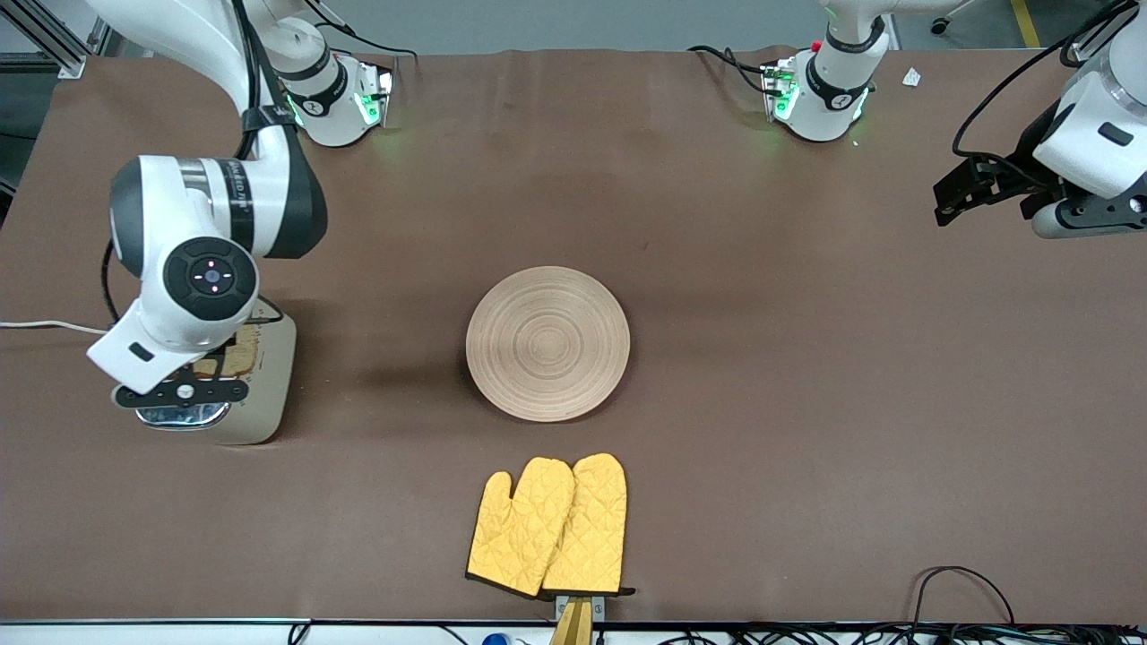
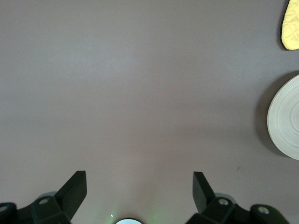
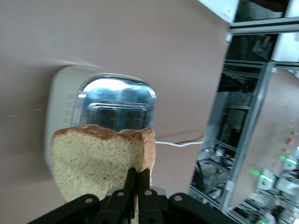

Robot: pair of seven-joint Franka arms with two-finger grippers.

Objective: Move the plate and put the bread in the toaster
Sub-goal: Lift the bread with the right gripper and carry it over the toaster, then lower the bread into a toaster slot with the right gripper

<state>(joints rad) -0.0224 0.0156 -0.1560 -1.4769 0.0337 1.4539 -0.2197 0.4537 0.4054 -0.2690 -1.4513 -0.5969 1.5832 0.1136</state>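
The toaster point(image 1: 269, 385), cream with a chrome top point(image 3: 117, 105), stands toward the right arm's end of the table. My right gripper point(image 3: 138, 179) hangs over it, shut on the crust edge of the bread point(image 3: 96, 161). The slice is held on edge above the chrome top, and in the front view a strip of bread point(image 1: 237, 356) shows under the right arm's hand point(image 1: 184, 345). The wooden plate point(image 1: 547, 343) lies flat in the middle of the table, and its rim point(image 2: 286, 122) shows in the left wrist view. My left gripper point(image 2: 138, 187) waits open over bare table at the left arm's end.
Two yellow oven mitts point(image 1: 551, 527) lie near the table's front edge, nearer to the front camera than the plate. The toaster's white cord point(image 1: 45, 325) runs off the table edge at the right arm's end. A black cable point(image 1: 963, 587) loops at the front corner.
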